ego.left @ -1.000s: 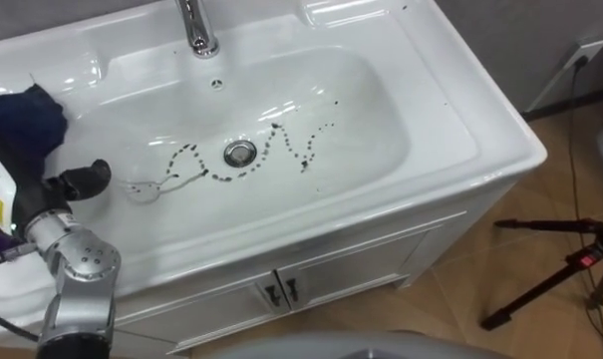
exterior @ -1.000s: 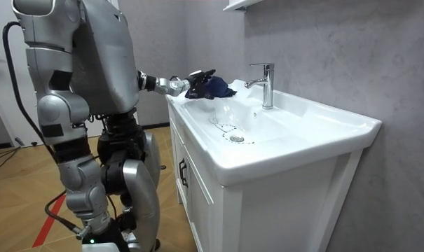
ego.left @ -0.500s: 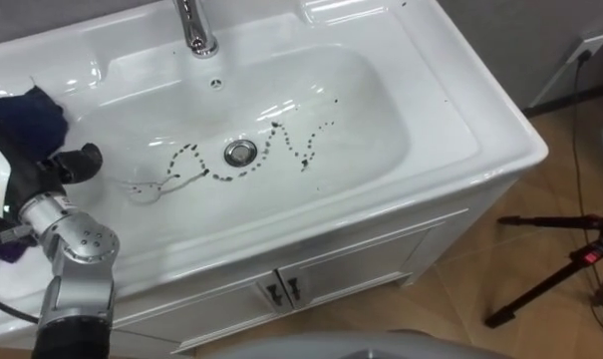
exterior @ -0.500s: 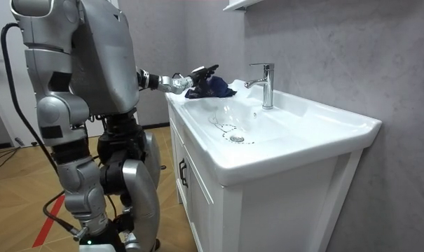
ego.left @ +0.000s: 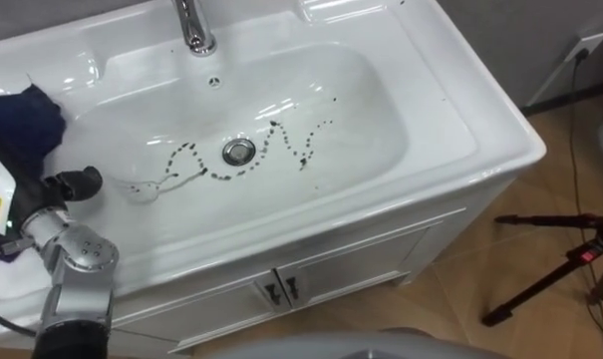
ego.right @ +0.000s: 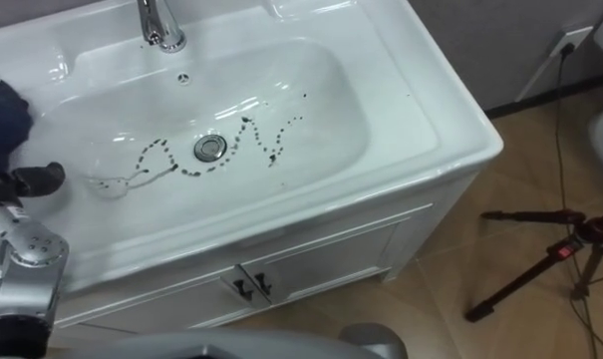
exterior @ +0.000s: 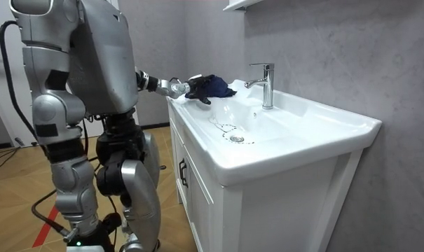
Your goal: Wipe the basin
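Nearest, at the lower left of the left eye view, the left hand (ego.left: 74, 185) is stretching over the front rim of the counter (ego.left: 480, 120) toward the dark blue cloth (ego.left: 20, 122), which is lying bunched on the ledge at the upper left, outside the bowl; a dark part of the hand is jutting toward the basin (ego.left: 381, 110), but the fingers are running off the frame edge and under the cloth, so I cannot tell whether they are gripping it or merely touching it; to my eye the cloth is wanting a firm, full hold before being drawn down into the bowl and pressed flat along the trail of dark specks (ego.left: 281, 140) looping either side of the drain (ego.left: 239, 151); farthest back, the faucet (ego.left: 194, 28) is being cut off by the top edge.
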